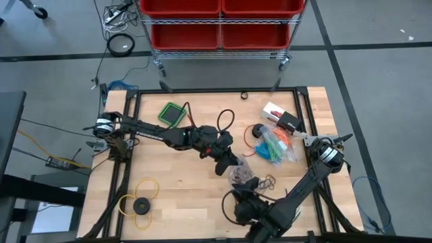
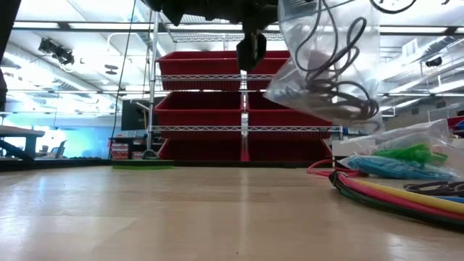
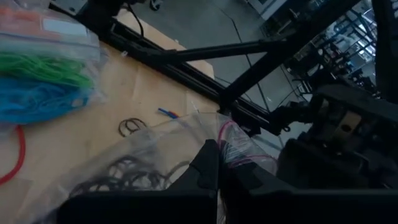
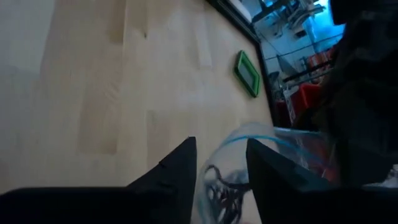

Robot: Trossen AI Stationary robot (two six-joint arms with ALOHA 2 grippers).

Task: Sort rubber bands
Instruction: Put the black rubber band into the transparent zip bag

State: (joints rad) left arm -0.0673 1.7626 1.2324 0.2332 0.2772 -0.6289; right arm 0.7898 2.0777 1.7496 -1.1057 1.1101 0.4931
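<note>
The left gripper [image 1: 229,164] is near the middle of the tabletop [image 1: 182,202]. Its fingers [image 3: 208,167] are pressed together on the top edge of a clear plastic bag [image 2: 322,58], and the bag hangs from them above the table. Inside this bag there is a bunch of dark rubber bands [image 2: 337,90], which look like thin dark loops lying at the bottom of the bag.

The right gripper [image 4: 221,163] is close to the front edge of the tabletop, just beside the same bag. Its two fingers [image 4: 177,168] stand apart, with the rim of the bag between them, and they do not hold anything.

A few loose dark bands [image 1: 268,181] lie on the wood just beside the hanging bag, toward the right edge.

Nearer to the right edge there is a second clear bag [image 1: 277,145], lying flat. It contains bunches of green bands [image 3: 43,67] and blue bands [image 3: 34,102], and something orange at one end.

One small blue piece [image 3: 166,112] lies alone on the wood near the black frame. A green square lid [image 1: 171,113] is toward the back edge, and a yellow ring with a black disc [image 1: 140,202] is near the front left corner.
</note>
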